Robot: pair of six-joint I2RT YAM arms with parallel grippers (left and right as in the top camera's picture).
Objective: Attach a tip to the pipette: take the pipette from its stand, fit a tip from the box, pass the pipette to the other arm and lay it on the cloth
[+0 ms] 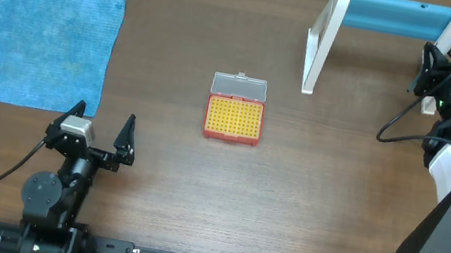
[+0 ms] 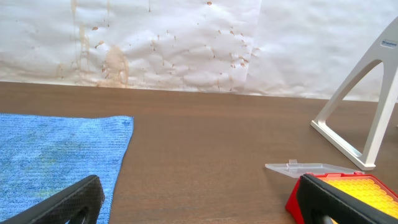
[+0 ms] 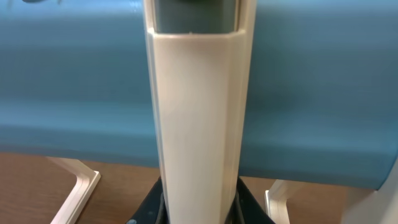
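I logged the right tool pinching the cream plastic pipette, which hung upright on the white-framed, blue-barred stand at the far right of the brown wooden table, its long axis crossing the bar squarely. Lifting it clear looked next. The left tool sat spread beside the blue cloth, with the orange tip box open between the arms. A stained white wall stood behind.

Top camera looks down; both wrist cameras, low, see the stand.
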